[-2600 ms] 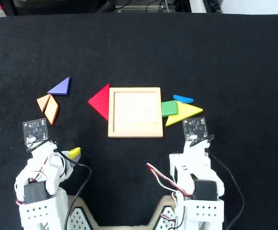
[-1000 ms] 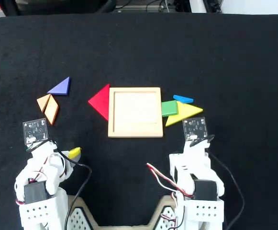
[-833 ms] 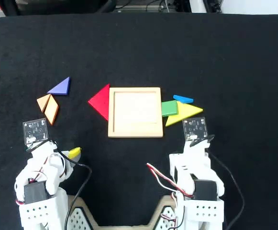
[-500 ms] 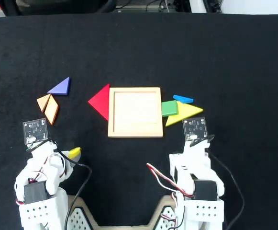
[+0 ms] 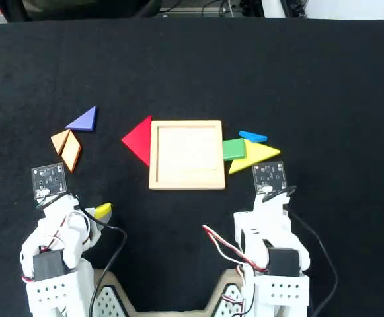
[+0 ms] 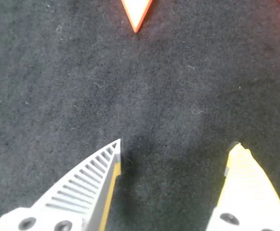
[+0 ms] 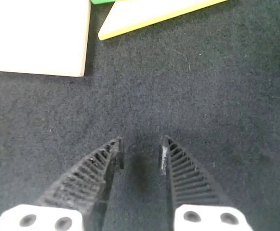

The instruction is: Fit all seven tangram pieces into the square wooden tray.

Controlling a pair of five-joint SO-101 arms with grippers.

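The square wooden tray [image 5: 186,155] lies empty at the middle of the black table. A red triangle [image 5: 139,140] touches its left side. Farther left lie a purple triangle [image 5: 84,120], an orange triangle [image 5: 60,140] and an orange parallelogram [image 5: 71,155]. On the tray's right side sit a green square [image 5: 233,149], a blue piece [image 5: 253,137] and a yellow triangle [image 5: 252,156]. My left gripper [image 6: 176,150] is open over bare cloth, just short of the orange parallelogram's tip [image 6: 137,12]. My right gripper [image 7: 140,153] is narrowly open and empty, near the tray corner [image 7: 38,36] and the yellow triangle [image 7: 149,14].
Both arms' bases [image 5: 53,277] [image 5: 274,271] stand at the table's near edge, with loose cables beside them. Black cloth [image 5: 192,72] stretches wide behind the tray and to the far right.
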